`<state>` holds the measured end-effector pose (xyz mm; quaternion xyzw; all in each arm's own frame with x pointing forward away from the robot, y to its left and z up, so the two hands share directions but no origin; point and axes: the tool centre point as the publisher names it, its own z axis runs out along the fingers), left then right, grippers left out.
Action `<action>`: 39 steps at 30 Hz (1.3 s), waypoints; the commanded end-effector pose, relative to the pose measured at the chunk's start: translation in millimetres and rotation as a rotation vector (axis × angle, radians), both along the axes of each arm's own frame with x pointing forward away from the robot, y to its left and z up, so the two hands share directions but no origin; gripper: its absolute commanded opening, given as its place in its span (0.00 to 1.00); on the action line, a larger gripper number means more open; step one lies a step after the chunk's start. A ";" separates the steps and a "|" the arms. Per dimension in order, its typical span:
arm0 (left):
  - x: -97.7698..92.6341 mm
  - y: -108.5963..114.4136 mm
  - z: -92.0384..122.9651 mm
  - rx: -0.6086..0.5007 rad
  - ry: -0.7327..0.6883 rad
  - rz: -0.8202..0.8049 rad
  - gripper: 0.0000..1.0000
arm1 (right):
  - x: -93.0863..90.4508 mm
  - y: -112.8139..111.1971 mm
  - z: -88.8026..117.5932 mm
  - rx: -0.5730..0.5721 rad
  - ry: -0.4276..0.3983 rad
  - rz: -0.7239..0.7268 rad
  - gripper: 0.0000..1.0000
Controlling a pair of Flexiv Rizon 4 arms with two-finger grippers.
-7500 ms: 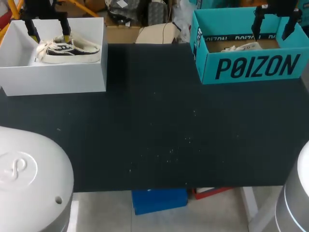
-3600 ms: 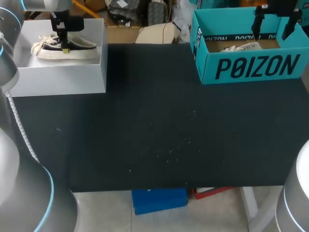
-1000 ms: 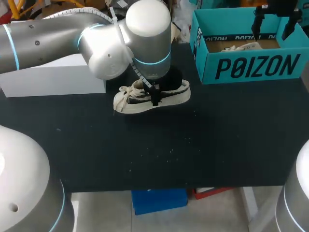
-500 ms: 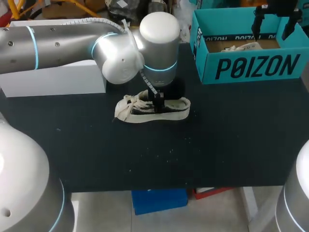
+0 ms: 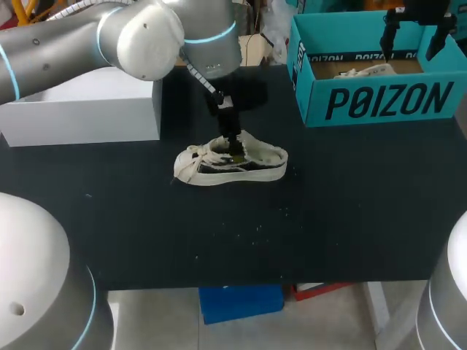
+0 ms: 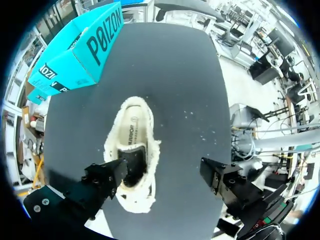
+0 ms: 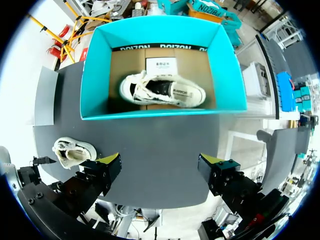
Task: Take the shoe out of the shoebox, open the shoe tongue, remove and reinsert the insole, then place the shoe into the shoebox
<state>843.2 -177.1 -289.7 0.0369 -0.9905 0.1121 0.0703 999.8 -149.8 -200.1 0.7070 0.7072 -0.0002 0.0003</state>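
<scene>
Upper left, the left arm (image 5: 139, 33) sweeps across and hides much of the white shoebox (image 5: 80, 109); its inside is partly in sight. Now the left claw (image 6: 167, 172): spread wide, gripping nothing, one finger (image 6: 107, 177) over the heel opening of the shoe (image 5: 230, 162), contact unclear. Cream fabric, frayed fuzzy edges, standing mid-frame on the matte black bench (image 5: 328, 219). Upper right, the right claw (image 7: 160, 165) hangs splayed above the teal cardboard box (image 5: 379, 98), second shoe (image 7: 162, 92) inside.
</scene>
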 end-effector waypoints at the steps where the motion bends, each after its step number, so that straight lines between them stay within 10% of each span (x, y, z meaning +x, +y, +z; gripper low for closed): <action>1: -14.5 38.9 29.9 -0.150 -0.013 -0.005 1.00 | 0.1 -0.2 0.0 0.000 0.000 0.000 1.00; 10: -22.3 87.8 37.0 -0.225 -0.062 -0.036 1.00 | 0.1 -0.2 0.0 0.000 0.000 0.000 1.00; 39: -24.2 93.4 38.2 -0.292 -0.249 0.068 1.00 | 0.1 -0.2 0.0 0.000 0.000 0.000 1.00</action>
